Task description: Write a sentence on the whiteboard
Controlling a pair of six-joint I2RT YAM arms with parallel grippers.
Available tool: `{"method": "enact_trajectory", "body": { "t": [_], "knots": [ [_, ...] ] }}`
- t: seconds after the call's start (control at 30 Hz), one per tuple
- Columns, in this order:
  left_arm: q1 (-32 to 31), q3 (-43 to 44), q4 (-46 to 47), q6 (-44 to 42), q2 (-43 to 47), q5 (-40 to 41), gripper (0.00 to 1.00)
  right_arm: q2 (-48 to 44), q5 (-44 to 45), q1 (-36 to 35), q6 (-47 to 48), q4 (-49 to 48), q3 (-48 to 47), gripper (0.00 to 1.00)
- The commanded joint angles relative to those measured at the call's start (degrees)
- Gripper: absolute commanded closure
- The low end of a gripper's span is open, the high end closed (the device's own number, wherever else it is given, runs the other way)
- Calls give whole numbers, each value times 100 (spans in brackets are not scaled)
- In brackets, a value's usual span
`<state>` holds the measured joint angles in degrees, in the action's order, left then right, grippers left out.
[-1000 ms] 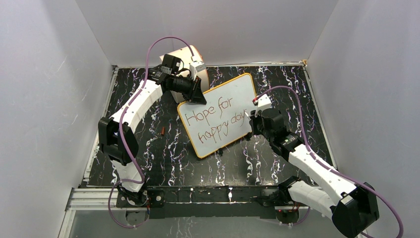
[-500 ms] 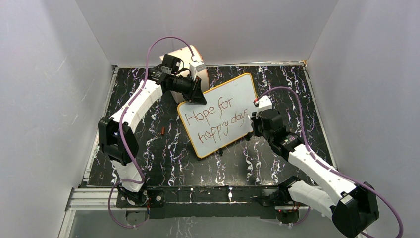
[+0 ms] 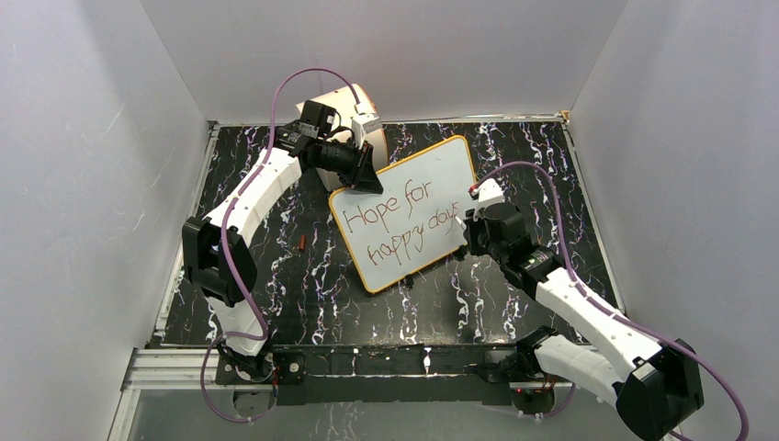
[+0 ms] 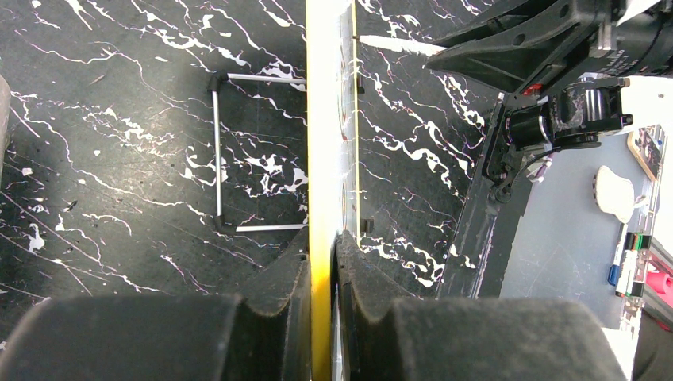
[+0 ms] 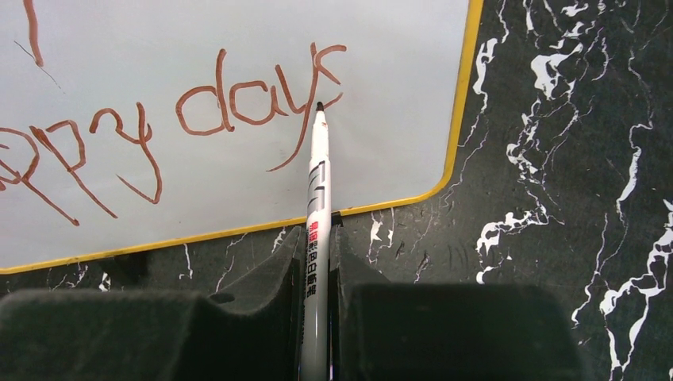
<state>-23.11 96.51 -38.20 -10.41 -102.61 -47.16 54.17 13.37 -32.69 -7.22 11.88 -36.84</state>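
The whiteboard [image 3: 409, 184] stands tilted on the black marbled table, bearing the red-brown sentence [image 3: 397, 225] "Hope for happy days" in two lines. My left gripper [image 3: 367, 176] is shut on the board's upper left edge; in the left wrist view the yellow rim [image 4: 321, 159] runs between its pads. My right gripper [image 3: 467, 220] is shut on a white marker [image 5: 317, 222] at the board's right side. In the right wrist view the marker's tip sits at the final "s" of "days" [image 5: 321, 75].
A cream cylinder drum [image 3: 342, 101] stands behind the left gripper at the back. A small red-brown cap [image 3: 302, 243] lies on the table left of the board. The board's wire stand [image 4: 218, 151] shows in the left wrist view. White walls enclose the table.
The right gripper with the marker has shifted slightly at the end of "days"; the board and the left arm have not moved.
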Motion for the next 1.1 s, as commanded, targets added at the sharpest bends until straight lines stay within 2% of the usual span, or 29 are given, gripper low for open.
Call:
{"method": "enact_trajectory", "body": {
  "t": [0.0, 0.1, 0.37, 0.5, 0.6, 1.07],
  "knots": [
    [-211, -82, -573, -340, -131, 373, 100, -358, 261, -6, -61, -316, 25, 100],
    [-211, -85, -538, -301, -119, 408, 99, -597, 276, -2, -75, -309, 13, 100],
    [-219, 14, -390, -234, -53, 319, 61, -1252, 502, -3, -25, 2, -109, 100],
    [-237, 203, -323, -112, -7, 316, 52, -1355, 575, -5, -13, 257, -209, 100],
    [-237, 182, -182, 12, 144, 320, 50, -1322, 666, -9, -7, 264, -151, 100],
    [-237, 123, -161, -92, 119, 355, 58, -642, 738, -4, 102, -361, 55, 100]
  ]
}}
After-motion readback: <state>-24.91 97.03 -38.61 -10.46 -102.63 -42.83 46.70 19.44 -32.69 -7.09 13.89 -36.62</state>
